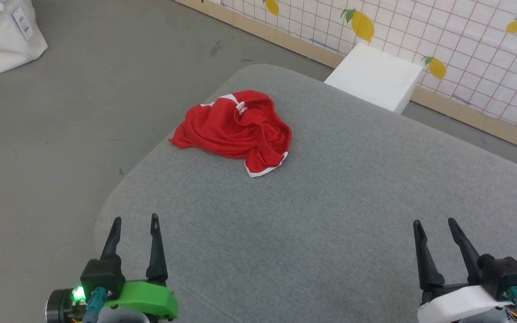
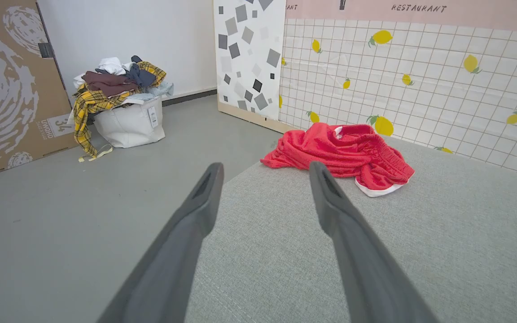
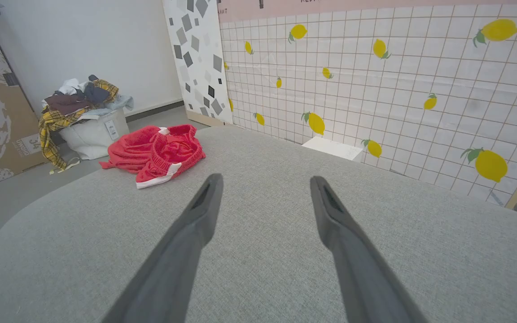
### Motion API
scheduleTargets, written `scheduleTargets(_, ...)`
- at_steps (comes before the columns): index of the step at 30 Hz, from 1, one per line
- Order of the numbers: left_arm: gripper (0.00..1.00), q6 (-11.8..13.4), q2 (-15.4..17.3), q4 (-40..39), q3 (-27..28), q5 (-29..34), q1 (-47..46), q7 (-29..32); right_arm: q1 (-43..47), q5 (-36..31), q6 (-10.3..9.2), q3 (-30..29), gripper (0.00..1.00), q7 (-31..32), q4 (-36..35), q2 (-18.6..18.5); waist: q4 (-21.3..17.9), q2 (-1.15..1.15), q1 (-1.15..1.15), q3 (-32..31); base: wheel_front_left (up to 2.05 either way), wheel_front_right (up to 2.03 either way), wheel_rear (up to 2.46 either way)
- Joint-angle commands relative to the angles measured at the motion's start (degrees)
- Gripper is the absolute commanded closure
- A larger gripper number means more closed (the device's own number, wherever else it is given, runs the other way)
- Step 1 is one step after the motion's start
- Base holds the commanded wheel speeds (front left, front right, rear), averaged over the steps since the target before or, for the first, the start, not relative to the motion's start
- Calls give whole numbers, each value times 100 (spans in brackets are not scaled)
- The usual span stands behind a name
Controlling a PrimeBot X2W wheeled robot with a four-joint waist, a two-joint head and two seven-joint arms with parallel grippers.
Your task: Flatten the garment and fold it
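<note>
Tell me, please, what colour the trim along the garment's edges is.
White, against bright red fabric. It shows best in the head view, on the garment hem nearest the robot.

Your left pincer (image 1: 135,217): green wrist housing, lower left, both dark fingers spread wide, empty. Your right pincer (image 1: 434,221): white wrist housing, lower right, fingers likewise spread, pointing forward, empty.

Lower left, the left end effector (image 1: 135,218) shows long black fingers (image 1: 156,251), a bright green shell (image 1: 146,300), a glowing green light (image 1: 78,294), teal plug (image 1: 97,298). Lower right, the right end effector (image 1: 434,221): black fingers, white shell (image 1: 456,303), teal plug.
</note>
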Motion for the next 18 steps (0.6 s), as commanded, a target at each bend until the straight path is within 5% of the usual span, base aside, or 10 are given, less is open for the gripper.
scheduleTargets(1,0,29,-19,8,-2,-31,65,-27,56,-33,-8,6,0,13,-42,2,-7,0,0,11,0,0,0)
scheduleTargets(8,0,-229,30,235,-80,-199,-514,-27,-19,-95,-8,8,0,137,-250,2,-50,0,0,178,0,0,0)
scheduleTargets(18,0,-905,432,1424,13,-970,-3208,634,-409,-472,-8,112,0,617,-922,2,-532,0,0,951,0,0,0)
